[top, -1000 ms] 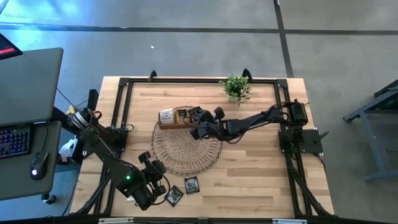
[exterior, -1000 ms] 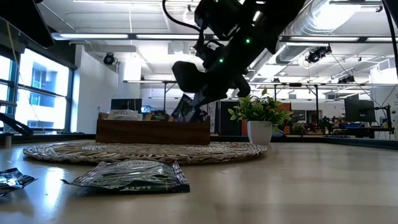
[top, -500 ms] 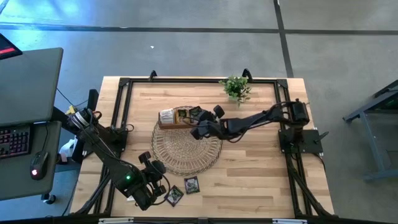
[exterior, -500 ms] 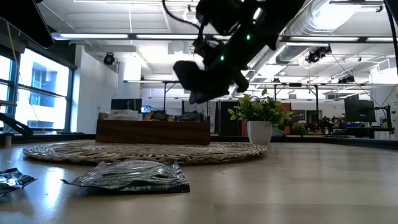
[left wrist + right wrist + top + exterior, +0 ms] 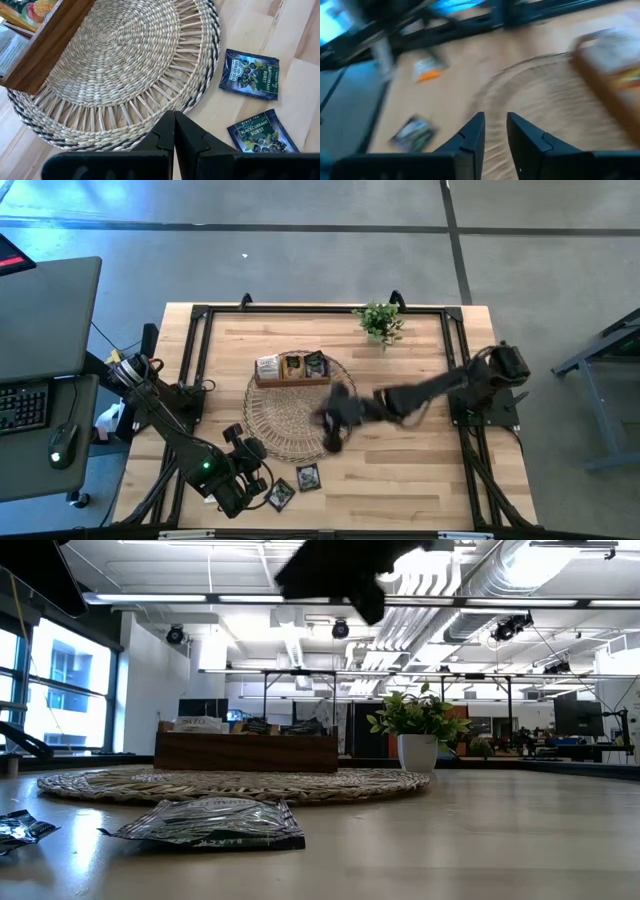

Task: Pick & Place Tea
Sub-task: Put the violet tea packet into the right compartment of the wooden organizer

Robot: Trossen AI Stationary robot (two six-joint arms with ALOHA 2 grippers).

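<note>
— Tea packets [image 5: 307, 477], where are they now?

— Two dark ones lie flat on the surface [image 5: 400, 470], near its near edge, just beside the round woven mat [image 5: 290, 425]. Some more packets are already in the wooden tray [image 5: 290, 381], on the far part of the mat.

— And the claws?

— The right claw [image 5: 494, 120] hangs over the near right part of the mat. Its fingers stand a little apart and there is nothing between them. The left claw [image 5: 174, 116] is pressed shut and empty. It waits at the near left, just beside the two loose packets.

— What can go wrong from here?

— First, I think, the arms can hit each other. The packets lie very close to the left claw, so the right arm has little room if it comes down there.

— And the grasp itself?

— The packets are flat and thin. With so narrow an opening, the fingers can land on top of a packet and only push it. A pushed packet can slide under the rim of the mat or off the near edge of the surface.

— Anything at the tray?

— A packet let go too early can fall on the mat beside the tray and not into a compartment.
</note>
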